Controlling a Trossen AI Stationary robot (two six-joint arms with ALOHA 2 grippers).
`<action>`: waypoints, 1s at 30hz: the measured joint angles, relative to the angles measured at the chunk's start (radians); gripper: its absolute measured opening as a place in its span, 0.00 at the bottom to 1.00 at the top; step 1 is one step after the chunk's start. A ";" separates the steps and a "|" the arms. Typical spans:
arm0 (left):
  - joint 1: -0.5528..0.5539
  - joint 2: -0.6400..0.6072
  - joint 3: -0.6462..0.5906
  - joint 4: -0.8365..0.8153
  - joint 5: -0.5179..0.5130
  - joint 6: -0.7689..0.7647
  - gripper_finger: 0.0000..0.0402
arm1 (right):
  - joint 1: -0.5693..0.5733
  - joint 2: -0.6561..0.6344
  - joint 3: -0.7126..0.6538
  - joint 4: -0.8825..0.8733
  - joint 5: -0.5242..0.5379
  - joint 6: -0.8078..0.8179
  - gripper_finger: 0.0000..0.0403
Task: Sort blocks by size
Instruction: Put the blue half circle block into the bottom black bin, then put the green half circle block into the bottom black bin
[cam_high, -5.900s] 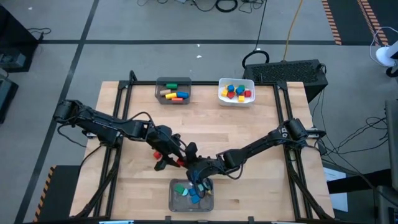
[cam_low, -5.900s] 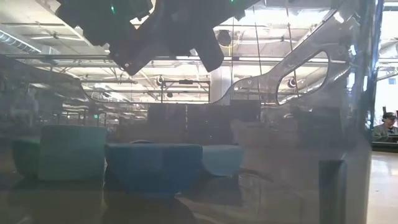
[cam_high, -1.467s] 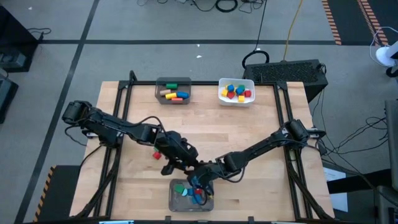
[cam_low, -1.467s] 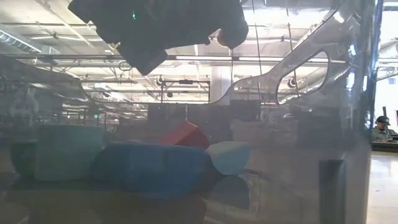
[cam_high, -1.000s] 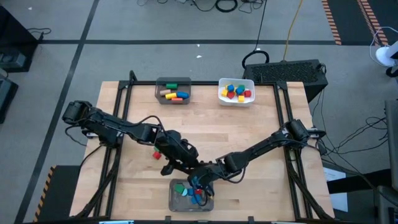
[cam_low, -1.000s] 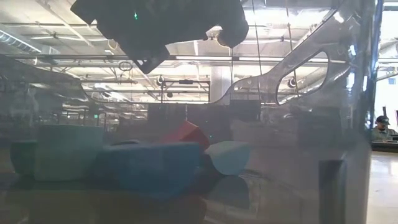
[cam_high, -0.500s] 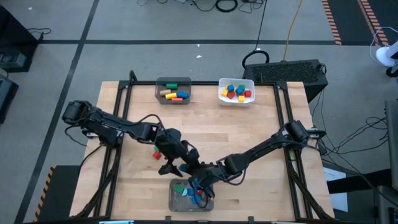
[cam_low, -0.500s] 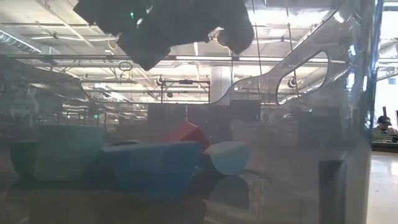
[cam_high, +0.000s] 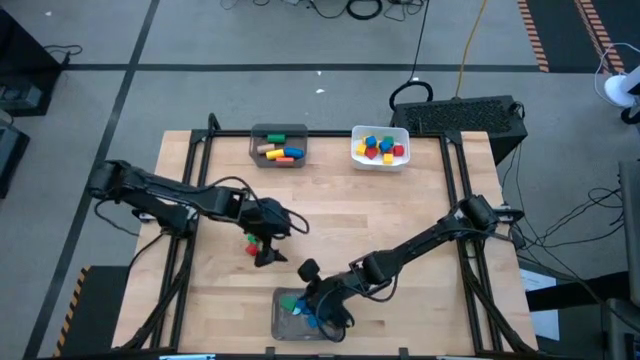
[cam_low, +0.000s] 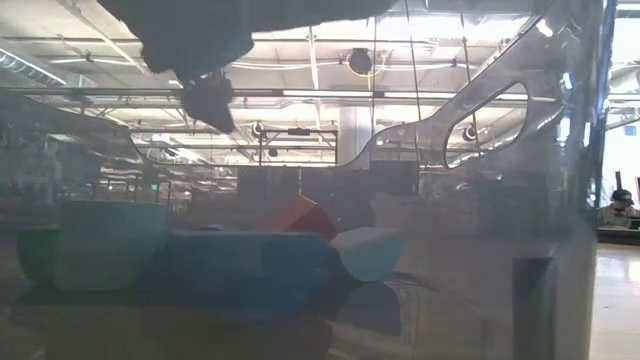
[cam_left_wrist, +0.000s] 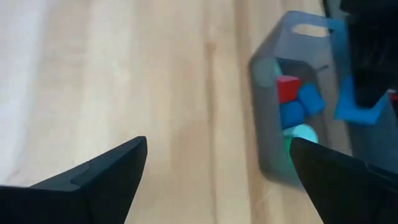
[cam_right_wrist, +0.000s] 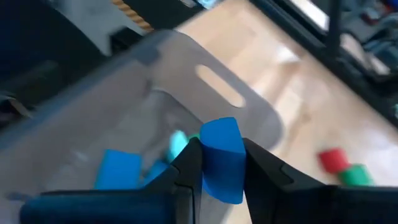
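The low view looks through the clear wall of the near bin, so the room is hazed; only a dark green block, a teal block, a blue block, a red tip and a pale piece show inside, and the dark arm mass at the top edge is cut off. In the high view the right arm covers much of the bin's contents.

The right gripper hovers over that grey handled bin, its fingers pinching a blue wedge-shaped block; below it lie a blue cube and a teal piece. The left gripper is spread wide and holds nothing, above bare wooden table beside the bin, in which a red cube, blue blocks and a teal one show. On the table near the left gripper lie a red block and a green block, touching. At the far edge a grey bin holds longer bars and a white bin holds cubes.

Half a second ago the left gripper stood at the bin's rim beside the right one; it has drawn back toward the two loose blocks, and the right gripper has moved further over the bin
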 joint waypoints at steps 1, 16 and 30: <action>0.001 -0.024 0.000 -0.031 -0.022 -0.010 0.98 | -0.002 0.000 0.000 0.000 -0.026 0.012 0.17; -0.083 -0.190 -0.154 -0.250 -0.405 -0.251 0.99 | -0.042 0.000 0.001 -0.064 -0.130 0.264 0.26; -0.080 -0.183 -0.323 -0.251 -0.515 -0.608 0.99 | -0.046 -0.001 0.001 -0.045 -0.094 0.258 0.46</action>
